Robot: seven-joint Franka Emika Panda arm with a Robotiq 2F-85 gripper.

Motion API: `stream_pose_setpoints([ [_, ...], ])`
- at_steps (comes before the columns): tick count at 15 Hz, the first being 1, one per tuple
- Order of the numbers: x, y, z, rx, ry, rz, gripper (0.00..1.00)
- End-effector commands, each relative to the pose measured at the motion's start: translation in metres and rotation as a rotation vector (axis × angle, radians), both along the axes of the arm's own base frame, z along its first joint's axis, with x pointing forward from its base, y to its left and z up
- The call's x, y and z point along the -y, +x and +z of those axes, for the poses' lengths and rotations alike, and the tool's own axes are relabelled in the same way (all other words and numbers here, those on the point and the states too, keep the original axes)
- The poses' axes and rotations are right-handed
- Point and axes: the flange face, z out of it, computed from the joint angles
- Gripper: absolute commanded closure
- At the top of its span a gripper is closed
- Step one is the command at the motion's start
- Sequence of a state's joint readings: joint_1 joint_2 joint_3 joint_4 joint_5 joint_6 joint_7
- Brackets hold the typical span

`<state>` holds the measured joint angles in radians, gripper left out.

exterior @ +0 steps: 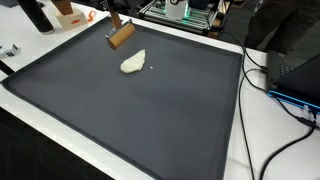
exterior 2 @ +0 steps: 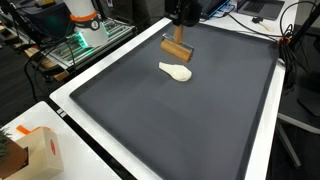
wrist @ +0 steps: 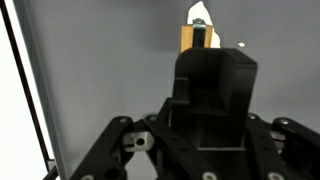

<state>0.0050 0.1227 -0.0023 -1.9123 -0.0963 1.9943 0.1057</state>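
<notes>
Gripper (exterior 2: 181,28) jaws stand clamped on the wooden roller's handle, upper centre of frame, above the dark mat (exterior 2: 150,120). White lump (exterior 2: 175,72) lies just below it. We judge pickup done, placement outstanding.

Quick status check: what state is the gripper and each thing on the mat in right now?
gripper: jaws seem shut on the wooden roller's handle, raised over the mat.
wooden roller: held, tilted, just off the surface.
white lump: lying loose on the mat, apart from the roller.
dark mat: spread flat.
</notes>
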Motion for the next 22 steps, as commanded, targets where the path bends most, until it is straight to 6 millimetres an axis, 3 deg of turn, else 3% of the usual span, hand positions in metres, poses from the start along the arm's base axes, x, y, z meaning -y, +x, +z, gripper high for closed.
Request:
stream_pose_setpoints([
  [1,0.011,-0.005,0.012,0.016,0.102,0.029,0.76],
  [2,0.006,-0.001,0.004,0.003,0.053,0.015,0.51],
  [7,0.01,-0.001,0.007,0.006,0.077,0.025,0.51],
  [8,0.01,-0.001,0.007,0.006,0.077,0.025,0.76],
  [13,-0.006,0.0,-0.009,-0.032,0.208,0.048,0.76],
  [22,-0.011,0.001,-0.04,-0.058,0.357,0.033,0.76],
])
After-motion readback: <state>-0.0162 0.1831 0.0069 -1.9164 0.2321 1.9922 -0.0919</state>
